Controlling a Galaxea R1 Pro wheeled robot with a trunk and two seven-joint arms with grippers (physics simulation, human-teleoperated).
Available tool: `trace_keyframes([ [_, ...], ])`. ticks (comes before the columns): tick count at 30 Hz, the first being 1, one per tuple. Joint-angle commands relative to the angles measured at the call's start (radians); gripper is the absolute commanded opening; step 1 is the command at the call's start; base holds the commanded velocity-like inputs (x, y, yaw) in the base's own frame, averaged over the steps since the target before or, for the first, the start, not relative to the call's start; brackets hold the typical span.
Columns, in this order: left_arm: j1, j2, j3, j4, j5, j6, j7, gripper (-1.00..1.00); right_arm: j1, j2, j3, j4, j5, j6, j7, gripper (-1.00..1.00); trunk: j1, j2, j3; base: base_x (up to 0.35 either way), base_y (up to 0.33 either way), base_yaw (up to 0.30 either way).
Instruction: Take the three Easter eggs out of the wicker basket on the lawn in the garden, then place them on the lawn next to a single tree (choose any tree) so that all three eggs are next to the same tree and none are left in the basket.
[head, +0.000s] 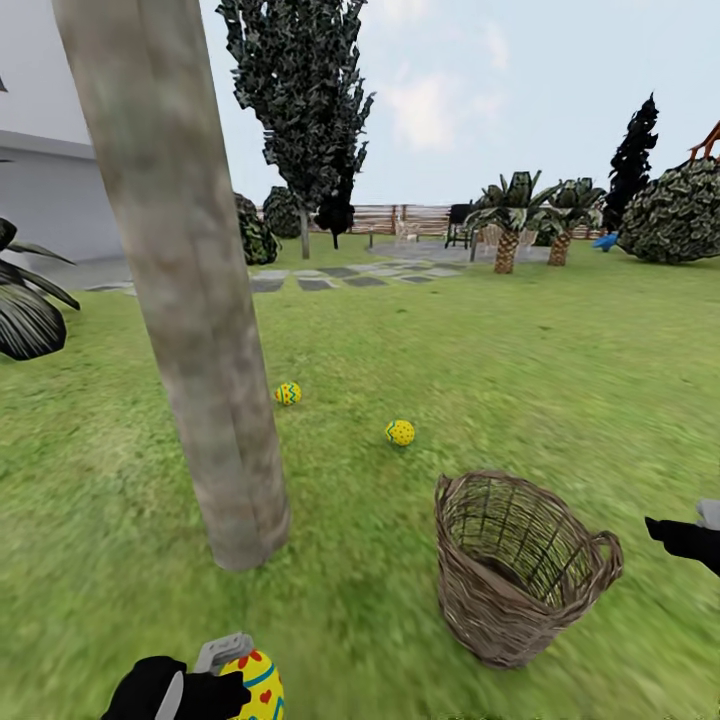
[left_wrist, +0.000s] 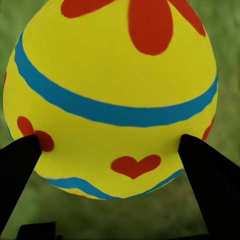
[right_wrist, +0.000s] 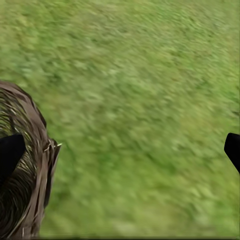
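One Easter egg (left_wrist: 112, 95) sits pinched in the left gripper (head: 215, 690); right gripper (right_wrist: 120, 150) spread over lawn (right_wrist: 150, 75).

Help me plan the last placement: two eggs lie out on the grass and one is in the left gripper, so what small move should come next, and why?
Probably lower the left gripper and release its egg onto the lawn beside the tree. The other two eggs already lie near that trunk, and the wicker basket looks empty.
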Motion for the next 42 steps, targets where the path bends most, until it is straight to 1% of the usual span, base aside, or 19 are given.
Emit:
trace_keyframes([
  [1, 0.0, 0.0, 0.001, 0.0, 0.009, 0.006, 0.003, -1.0, -0.001, 0.0, -0.002, -0.001, 0.01, 0.005, 0.008, 1.0, 0.0, -0.001, -0.005, 0.0, 0.0, 0.0],
  [10, 0.0, -0.003, -0.001, 0.002, 0.01, 0.006, 0.003, -1.0, -0.001, -0.001, -0.004, -0.01, 0.01, 0.005, 0.008, 1.0, 0.004, -0.003, -0.04, 0.0, 0.0, 0.0],
  [11, 0.0, -0.003, -0.001, 0.002, 0.009, 0.006, 0.003, -1.0, -0.001, -0.003, -0.008, -0.01, 0.01, 0.005, 0.008, 1.0, 0.005, -0.003, -0.044, 0.0, 0.0, 0.0],
  [13, 0.0, -0.003, -0.001, 0.002, 0.01, 0.006, 0.003, -1.0, -0.001, -0.004, -0.046, -0.01, 0.01, 0.005, 0.009, 1.0, 0.006, -0.004, -0.051, 0.0, 0.0, 0.0],
  [16, 0.0, -0.003, -0.001, 0.002, 0.01, 0.006, 0.003, -1.0, -0.001, -0.004, -0.06, -0.01, 0.01, 0.005, 0.009, 1.0, 0.007, -0.004, -0.063, 0.0, 0.0, 0.0],
  [19, 0.0, -0.003, -0.001, 0.002, 0.01, 0.006, 0.003, -1.0, 0.0, -0.002, -0.059, -0.01, 0.01, 0.005, 0.008, 1.0, 0.008, -0.005, -0.075, 0.0, 0.0, 0.0],
  [20, 0.0, -0.003, -0.001, 0.002, 0.01, 0.006, 0.003, -1.0, 0.0, -0.001, -0.058, -0.009, 0.018, 0.005, 0.009, 1.0, 0.009, -0.005, -0.078, 0.0, 0.0, 0.0],
  [22, 0.0, -0.003, -0.001, 0.002, 0.009, 0.006, 0.003, -1.0, 0.0, 0.005, -0.057, -0.009, 0.061, 0.005, 0.01, 1.0, 0.01, -0.006, -0.086, 0.0, 0.0, 0.0],
  [23, 0.0, -0.003, -0.001, 0.002, 0.009, 0.006, 0.003, -1.0, -0.001, 0.008, -0.054, -0.009, 0.075, 0.005, 0.01, 1.0, 0.01, -0.006, -0.09, 0.0, 0.0, 0.0],
  [27, 0.0, -0.003, -0.001, 0.002, 0.008, 0.006, 0.002, -1.0, 0.0, 0.01, -0.053, -0.009, 0.076, 0.005, 0.011, 1.0, 0.012, -0.007, -0.106, 0.0, 0.0, 0.0],
  [30, 0.0, -0.003, -0.001, 0.002, 0.008, 0.006, 0.003, -1.0, -0.001, 0.011, -0.032, -0.009, 0.076, 0.005, 0.011, 1.0, 0.013, -0.008, -0.117, 0.0, 0.0, 0.0],
  [32, 0.0, -0.003, -0.002, 0.002, 0.008, 0.006, 0.003, -1.0, 0.0, 0.011, -0.028, -0.009, 0.076, 0.005, 0.011, 1.0, 0.014, -0.008, -0.125, 0.0, 0.0, 0.0],
  [36, 0.0, 0.0, 0.0, 0.0, 0.009, 0.006, 0.002, -1.0, -0.001, 0.011, -0.027, -0.009, 0.076, 0.005, 0.011, 1.0, 0.016, -0.009, -0.14, 0.0, 0.0, 0.0],
  [42, 0.0, -0.003, -0.001, 0.002, 0.007, 0.006, 0.003, -1.0, 0.0, 0.005, -0.035, -0.009, 0.075, 0.005, 0.011, 1.0, 0.019, -0.01, -0.164, 0.0, 0.0, 0.0],
])
